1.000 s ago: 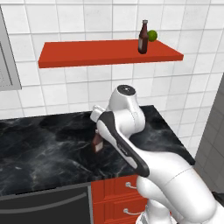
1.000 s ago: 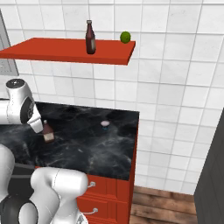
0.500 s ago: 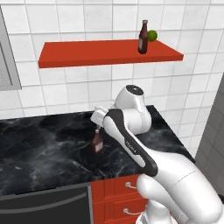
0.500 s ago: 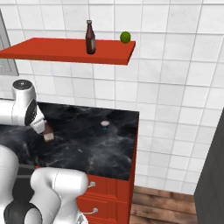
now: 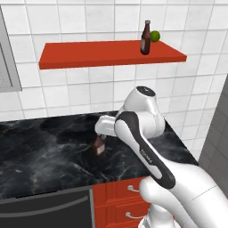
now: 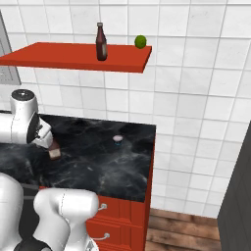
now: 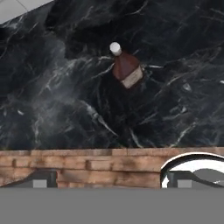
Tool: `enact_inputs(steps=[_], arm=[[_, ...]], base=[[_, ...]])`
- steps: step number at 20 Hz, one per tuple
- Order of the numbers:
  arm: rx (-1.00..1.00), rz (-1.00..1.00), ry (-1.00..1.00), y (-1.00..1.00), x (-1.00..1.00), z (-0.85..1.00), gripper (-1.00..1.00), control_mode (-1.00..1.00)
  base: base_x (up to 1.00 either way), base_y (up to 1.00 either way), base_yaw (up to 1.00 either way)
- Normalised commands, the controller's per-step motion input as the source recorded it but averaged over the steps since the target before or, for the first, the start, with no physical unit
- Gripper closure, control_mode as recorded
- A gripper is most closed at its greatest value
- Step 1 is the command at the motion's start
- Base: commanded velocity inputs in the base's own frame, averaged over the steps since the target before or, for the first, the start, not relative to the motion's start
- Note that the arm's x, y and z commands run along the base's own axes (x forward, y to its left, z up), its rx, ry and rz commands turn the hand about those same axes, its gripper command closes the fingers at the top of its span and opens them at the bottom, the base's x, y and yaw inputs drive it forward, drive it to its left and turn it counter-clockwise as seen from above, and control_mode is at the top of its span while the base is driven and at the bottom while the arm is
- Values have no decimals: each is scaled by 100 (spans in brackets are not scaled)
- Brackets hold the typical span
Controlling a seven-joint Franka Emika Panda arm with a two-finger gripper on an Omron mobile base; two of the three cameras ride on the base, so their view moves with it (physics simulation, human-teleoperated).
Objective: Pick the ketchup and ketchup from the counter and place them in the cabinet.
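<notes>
Left base view shows me the big black counter [image 5: 49,151] running across the middle of the frame, with white tiles on the wall behind it. Above it, across the upper part of the frame, I see the long red cabinet [image 5: 89,52] board stuck to the wall. My white arm comes up from the lower right and bends over toward the middle of the counter. In the lower right of the right base view I see a strip of wood floor [image 6: 184,230]. Under the counter, at the bottom of the frame, there are red drawers [image 5: 118,200] with silver handles. One ketchup on the shelf [image 5: 145,38] stands upright near the right end of the red board, and a small green ball [image 5: 154,36] sits just beside it, a bit behind. The other ketchup on the counter [image 5: 99,145] stands upright in the middle of the frame, right under my hand. In the hand view I look down on that bottle [image 7: 125,67] in the upper middle of the frame, with its white cap and pale label. My gripper [image 7: 111,178] has its two dark tips far apart at the bottom corners of that frame, so it is spread wide and it holds nothing. The bottle is well apart from both tips. In the right base view a tiny pale round thing [image 6: 117,138] lies on the counter near the middle.
</notes>
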Motion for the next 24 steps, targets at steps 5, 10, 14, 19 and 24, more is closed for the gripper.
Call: enact_inputs(steps=[5,10,14,19,24], arm=[[-16,37,-15,-30,-3,0,-100,-100],[-7,37,-17,-20,18,0,-100,-100],[9,50,-11,-25,28,-1,-100,-100],[7,54,0,-13,24,-8,-100,-100],[0,49,-1,0,19,-9,-100,-100]], base=[[0,0,0],[0,0,0],[0,0,0],[0,0,0],[0,0,0]])
